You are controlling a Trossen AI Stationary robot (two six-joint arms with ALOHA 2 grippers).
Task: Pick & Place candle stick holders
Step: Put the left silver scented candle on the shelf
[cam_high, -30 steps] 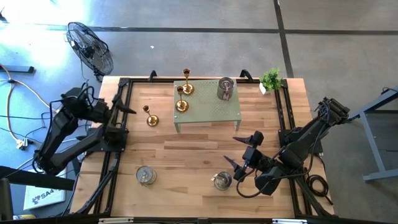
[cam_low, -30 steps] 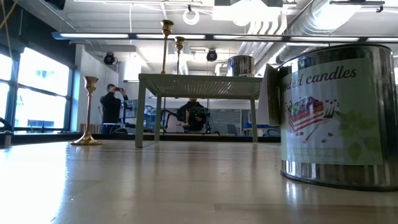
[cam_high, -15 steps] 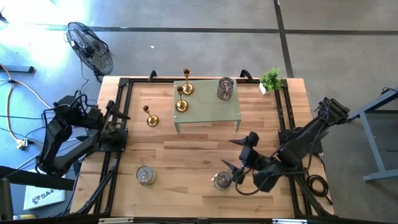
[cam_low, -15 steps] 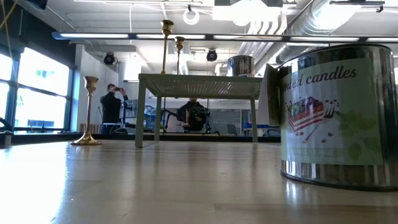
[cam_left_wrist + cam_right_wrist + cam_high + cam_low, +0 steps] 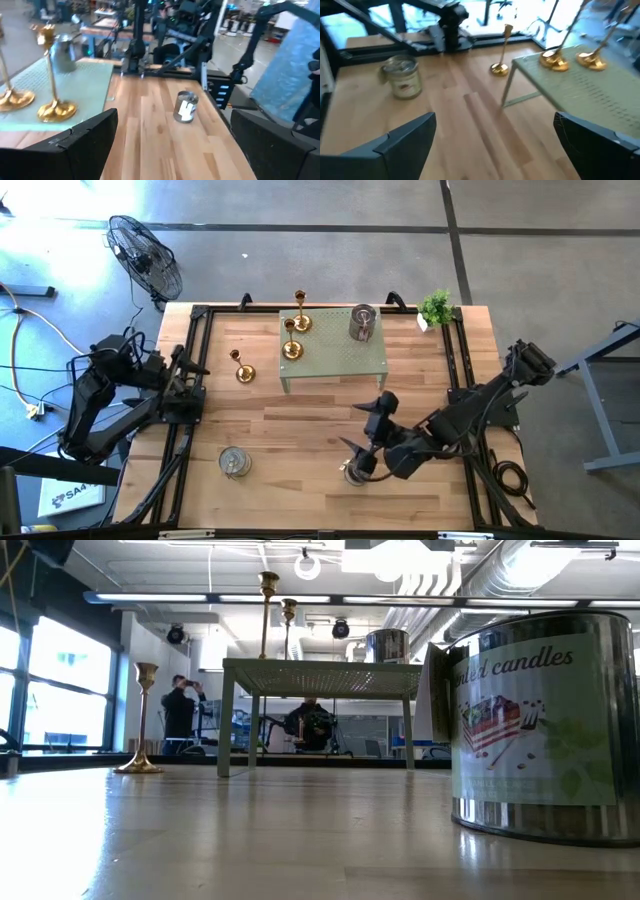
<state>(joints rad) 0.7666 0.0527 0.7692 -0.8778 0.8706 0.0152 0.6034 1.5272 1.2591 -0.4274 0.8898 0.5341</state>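
Candle stick holders sit in two groups. Two brass holders [image 5: 295, 325] and one silvery glass holder [image 5: 362, 321] stand on the pale green mesh stand [image 5: 345, 358] at the table's twelve o'clock side. A third brass holder [image 5: 242, 370] stands on the table [image 5: 300, 430] just off the stand's nine o'clock edge. Two more glass jars are on the wood near the six o'clock edge: one toward seven o'clock [image 5: 234, 462], the other [image 5: 354, 471] toward five o'clock, largely covered by the right arm.

Over the last second the right gripper [image 5: 365, 430] has swung from the jar's three o'clock side to hang above it, its fingers spread a little wider than before and holding nothing. Its wrist view looks across the table at the far jar [image 5: 402, 76] and the stand, so the jar below is out of that picture, and whether the fingers straddle it cannot be told from above. The left gripper [image 5: 190, 360] has pulled back to the nine o'clock edge, fingers apart and empty; its wrist view shows the five o'clock jar [image 5: 186, 106] well ahead.

Judging by this, the right arm is lining up a grasp on the five o'clock jar, probably to carry it to the stand. No holder has shifted, so three are apparently placed and three remain.
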